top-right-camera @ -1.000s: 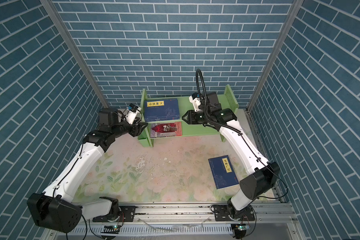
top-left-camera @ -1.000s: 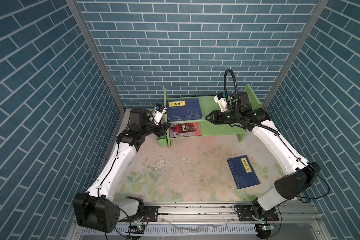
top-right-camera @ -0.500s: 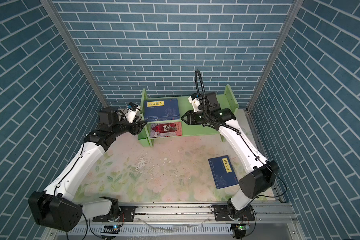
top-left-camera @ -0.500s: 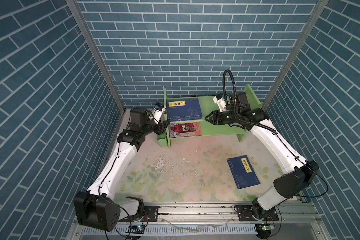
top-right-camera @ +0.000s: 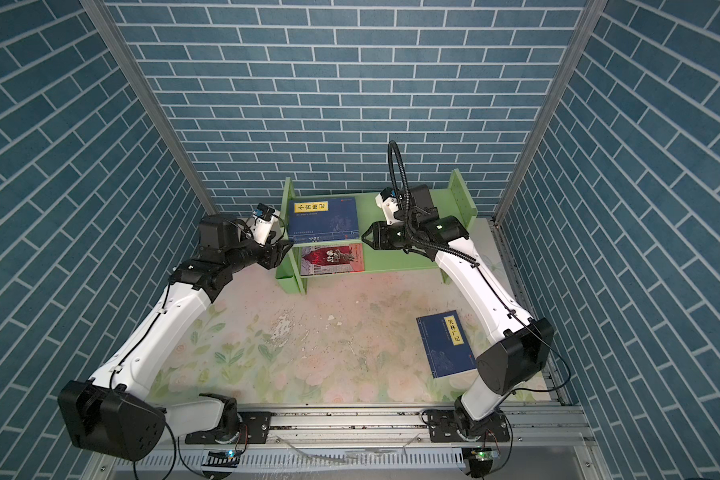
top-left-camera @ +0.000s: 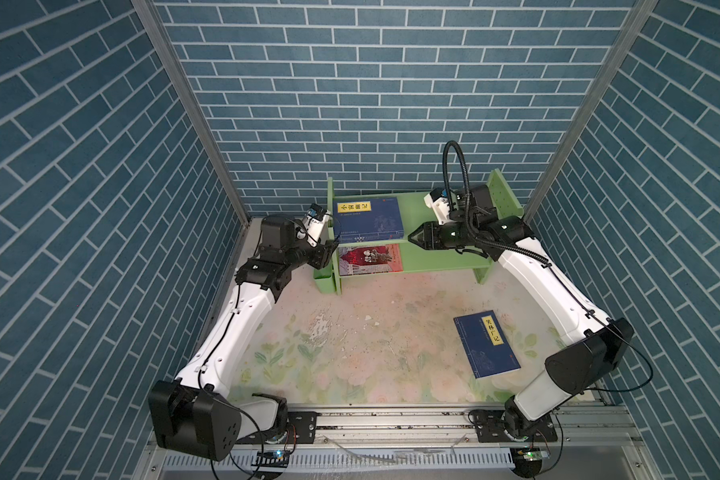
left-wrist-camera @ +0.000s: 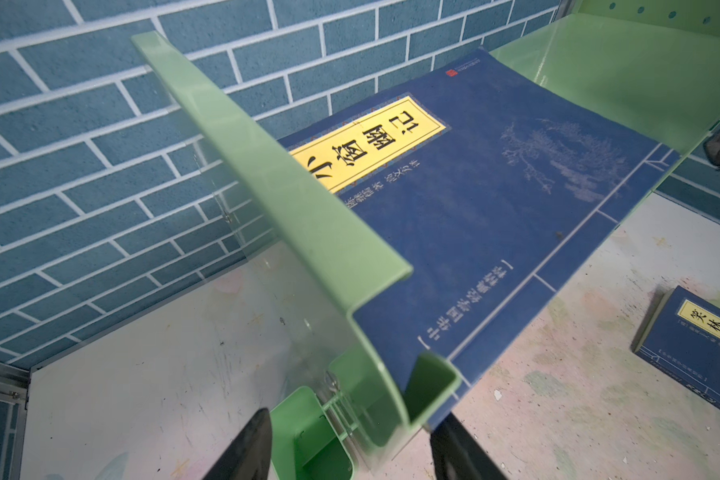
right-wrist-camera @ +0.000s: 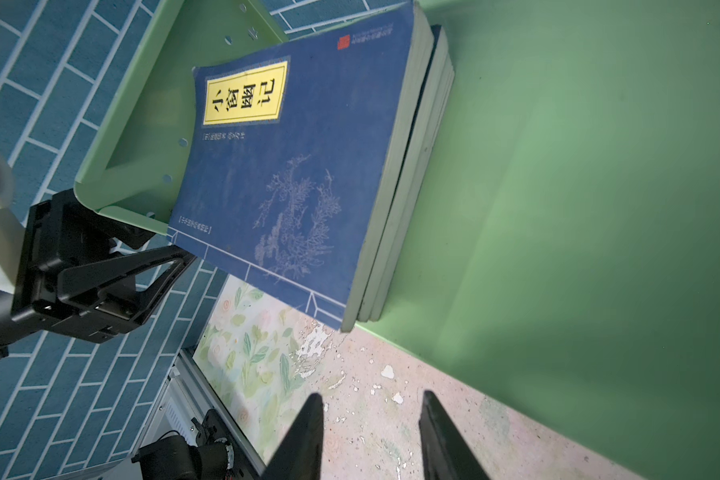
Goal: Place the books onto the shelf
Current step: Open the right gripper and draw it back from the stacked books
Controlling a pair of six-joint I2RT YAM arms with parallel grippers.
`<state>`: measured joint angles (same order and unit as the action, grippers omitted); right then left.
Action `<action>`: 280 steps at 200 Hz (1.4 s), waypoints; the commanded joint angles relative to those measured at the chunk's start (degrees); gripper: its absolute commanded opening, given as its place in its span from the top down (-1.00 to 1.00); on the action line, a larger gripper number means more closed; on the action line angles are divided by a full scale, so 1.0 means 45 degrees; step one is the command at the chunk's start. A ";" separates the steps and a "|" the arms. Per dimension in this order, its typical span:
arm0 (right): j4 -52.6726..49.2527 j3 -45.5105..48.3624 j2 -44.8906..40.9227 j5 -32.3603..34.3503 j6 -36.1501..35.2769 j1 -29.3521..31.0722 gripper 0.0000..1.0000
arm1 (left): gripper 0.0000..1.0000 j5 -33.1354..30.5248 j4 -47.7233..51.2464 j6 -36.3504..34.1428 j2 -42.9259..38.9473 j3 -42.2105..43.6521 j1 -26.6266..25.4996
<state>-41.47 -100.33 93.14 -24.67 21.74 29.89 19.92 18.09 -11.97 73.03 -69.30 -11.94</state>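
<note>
Top tier [top-left-camera: 415,211] bare beside book stack [top-left-camera: 368,218], side panels [top-left-camera: 504,195] flanking

We see the loose blue book [left-wrist-camera: 701,349] cut off by the left wrist view's edge. In both top views the shelf [top-left-camera: 412,210] hides part of the red-and-grey book [top-left-camera: 368,259].

Mounted high above the near edge in both top views, tilted steeply down toward the back wall [top-left-camera: 371,104]; far enough off to take in the whole surface [top-left-camera: 371,332] and the shelf [top-left-camera: 437,259] at the far end. Framed almost alike, shifted sideways only. On the left wrist, set close behind the left tool [left-wrist-camera: 354,419], facing along the shelf's end panel and across the dark blue book [left-wrist-camera: 495,208] on the upper tier. On the right wrist, set close behind the right tool [right-wrist-camera: 371,397], facing that book from the opposite side. Shared by all four: upper tier and book.
</note>
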 commanded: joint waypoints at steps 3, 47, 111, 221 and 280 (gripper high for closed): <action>0.0081 -0.0327 0.0083 -0.0202 -0.0115 0.0057 0.20 | -0.24 -0.0154 -0.0328 0.0140 0.0030 -0.0187 -0.0060; -0.0001 -0.0399 0.0131 -0.0155 -0.0157 0.0133 0.15 | -0.26 -0.0298 -0.0325 0.0198 0.0101 -0.0282 -0.0060; -0.0892 -0.1217 0.0621 0.0650 -0.0907 0.0485 0.09 | -0.28 -0.0111 -0.0059 0.0491 0.0042 -0.0372 -0.0056; -0.2455 -0.3402 0.2277 0.2244 -0.2032 0.0970 0.08 | -0.28 0.0246 0.0317 0.0740 -0.0158 -0.0479 -0.0060; -0.2696 -0.3855 0.2640 0.2571 -0.2230 0.1085 0.08 | -0.28 0.0202 0.0258 0.0726 -0.0097 -0.0460 -0.0060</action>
<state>-51.53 -115.59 103.79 -14.76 14.48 34.48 20.51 19.05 -9.15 73.19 -70.06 -11.94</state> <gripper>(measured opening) 0.459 0.641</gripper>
